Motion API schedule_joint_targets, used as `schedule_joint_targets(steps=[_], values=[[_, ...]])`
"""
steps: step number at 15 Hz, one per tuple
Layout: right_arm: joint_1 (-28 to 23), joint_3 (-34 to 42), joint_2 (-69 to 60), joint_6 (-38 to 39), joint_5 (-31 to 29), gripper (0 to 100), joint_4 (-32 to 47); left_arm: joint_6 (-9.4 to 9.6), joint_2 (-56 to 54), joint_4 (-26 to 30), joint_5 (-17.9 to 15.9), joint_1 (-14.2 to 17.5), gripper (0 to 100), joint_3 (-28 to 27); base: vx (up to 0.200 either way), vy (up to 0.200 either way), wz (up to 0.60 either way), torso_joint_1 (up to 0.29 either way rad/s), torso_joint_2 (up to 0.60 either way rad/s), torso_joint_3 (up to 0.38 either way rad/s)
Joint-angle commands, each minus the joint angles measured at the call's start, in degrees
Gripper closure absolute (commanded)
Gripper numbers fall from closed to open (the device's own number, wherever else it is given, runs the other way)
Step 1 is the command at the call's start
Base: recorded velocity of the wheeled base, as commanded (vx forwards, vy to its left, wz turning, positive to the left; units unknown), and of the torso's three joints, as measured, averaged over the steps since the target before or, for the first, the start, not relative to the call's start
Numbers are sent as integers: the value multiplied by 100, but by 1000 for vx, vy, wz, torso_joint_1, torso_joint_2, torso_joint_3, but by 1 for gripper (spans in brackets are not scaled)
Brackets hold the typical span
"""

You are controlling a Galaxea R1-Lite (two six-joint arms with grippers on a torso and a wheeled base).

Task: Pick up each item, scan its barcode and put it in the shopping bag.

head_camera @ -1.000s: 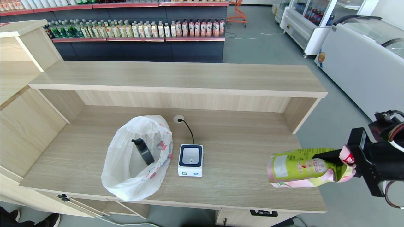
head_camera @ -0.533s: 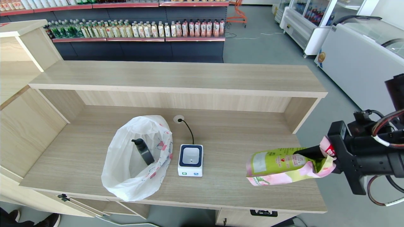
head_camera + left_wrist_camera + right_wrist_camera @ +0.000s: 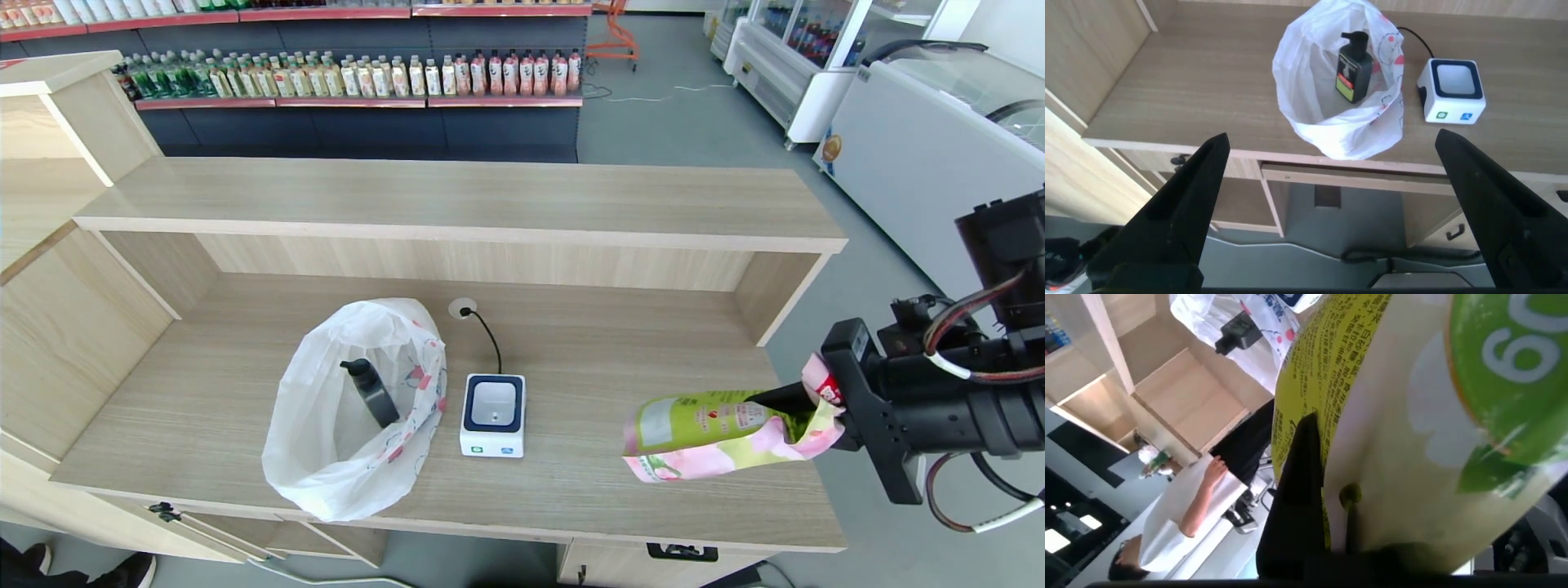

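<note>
The right gripper is clamped on one end of the green pouch, holding it sideways above the right side of the counter — probably ready to show it to the scanner (the shopping bag lies open just beside). The left gripper is spread wide, empty.

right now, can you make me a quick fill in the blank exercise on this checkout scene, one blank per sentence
1. The green and pink pouch is clamped in the gripper of the ____ arm.
2. The pump bottle inside the shopping bag is coloured ____.
3. The left gripper is ____, holding nothing.
4. The scanner stands on the counter, to the robot's ____ of the shopping bag.

Missing words: right; black; open; right
</note>
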Motion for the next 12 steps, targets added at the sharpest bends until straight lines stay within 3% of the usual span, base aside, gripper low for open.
schedule_joint_targets(steps=[1, 9, 12], values=[[74, 23, -7, 85, 19, 100, -2, -9, -2, -9, 0, 2, 0, 1, 0, 200, 0, -2, 2, 2], [197, -82, 397, 542, 19, 100, -221, 0, -2, -1, 0, 2, 0, 1, 0, 200, 0, 4, 3, 1], [223, -91, 757, 832, 1, 100, -476, 9, -2, -1, 0, 2, 0, 1, 0, 0, 0, 0, 0, 0]])
